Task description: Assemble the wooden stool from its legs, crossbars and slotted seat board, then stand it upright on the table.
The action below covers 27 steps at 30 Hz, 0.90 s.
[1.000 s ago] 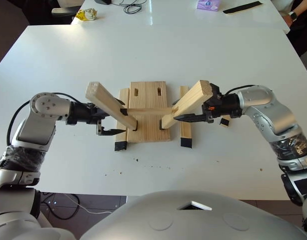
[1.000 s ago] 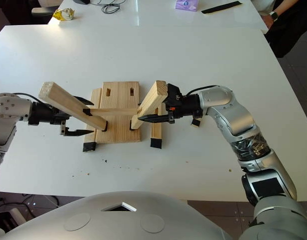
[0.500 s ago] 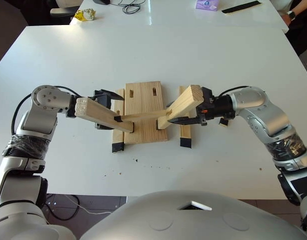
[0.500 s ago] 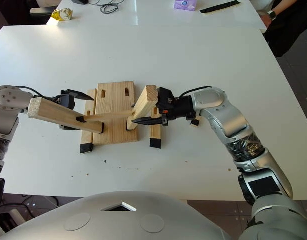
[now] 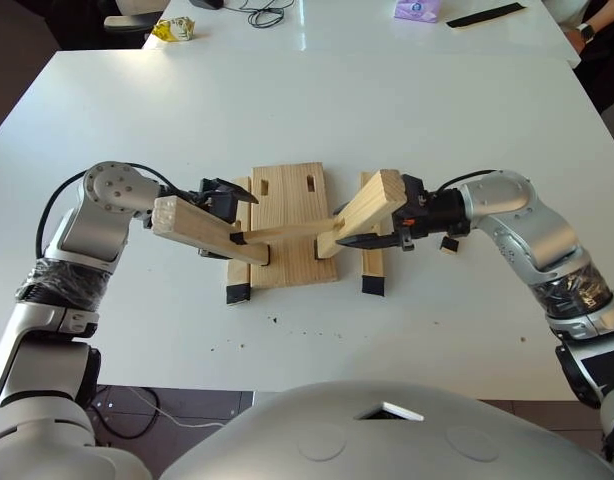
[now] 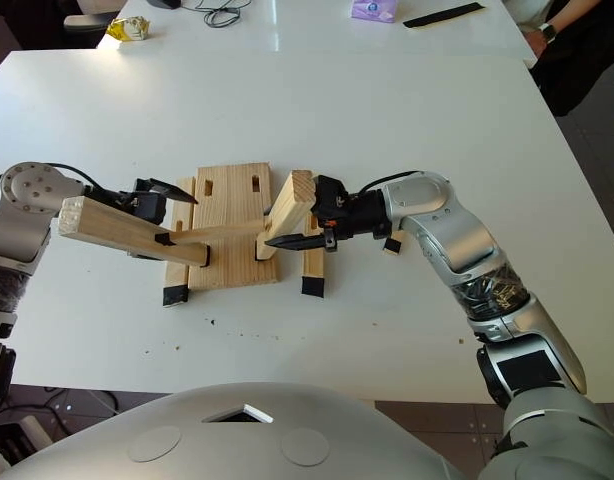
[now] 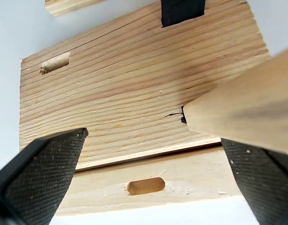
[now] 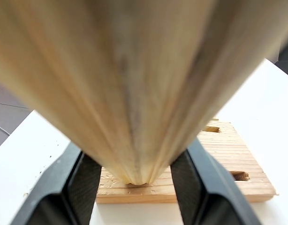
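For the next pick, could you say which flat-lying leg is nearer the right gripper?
The leg right of the seat board, directly beneath the right gripper.

No text, label, number or sign can be read. On the farther tabletop (image 5: 327, 25), a yellow packet (image 5: 173, 30) at 11 o'clock and a purple packet (image 5: 415, 10) at 1 o'clock are too small to tell any print.
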### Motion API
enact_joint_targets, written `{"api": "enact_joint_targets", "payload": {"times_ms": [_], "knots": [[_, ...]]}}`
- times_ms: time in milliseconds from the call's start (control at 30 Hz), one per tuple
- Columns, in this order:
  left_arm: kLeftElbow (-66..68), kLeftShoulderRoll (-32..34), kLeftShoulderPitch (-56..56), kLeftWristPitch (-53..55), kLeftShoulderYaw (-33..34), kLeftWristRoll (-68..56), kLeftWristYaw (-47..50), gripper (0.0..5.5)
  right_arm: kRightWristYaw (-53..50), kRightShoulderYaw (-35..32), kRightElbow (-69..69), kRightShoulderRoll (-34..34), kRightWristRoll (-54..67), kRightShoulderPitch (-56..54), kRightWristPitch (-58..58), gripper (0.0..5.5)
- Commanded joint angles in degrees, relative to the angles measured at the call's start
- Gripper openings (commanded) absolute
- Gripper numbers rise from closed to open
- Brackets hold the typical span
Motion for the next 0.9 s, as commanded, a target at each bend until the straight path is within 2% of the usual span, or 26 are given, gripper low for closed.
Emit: {"api": "enact_joint_targets", "payload": {"times_ms": [33,300,700,900], "knots": [[-3.1,-6.0,-0.8,-1.7,-2.3,-2.9,0.7,5.17,0.4,8.6,6.0,1.2,-8.7,3.6,5.0,2.04],[-6.0,-8.0,-0.2,-1.5,-4.4,-2.5,0.4,5.17,1.0,9.2,8.2,2.8,-9.4,2.0,4.7,2.04],[-3.6,-15.5,-6.2,-1.1,-7.6,-0.2,1.3,5.17,1.0,9.8,7.4,2.6,-10.0,2.6,4.8,2.04],[-0.6,-20.7,-9.6,9.0,-4.9,-2.5,4.1,5.17,1.9,10.6,8.9,3.4,-10.5,1.1,3.9,2.04]]}}
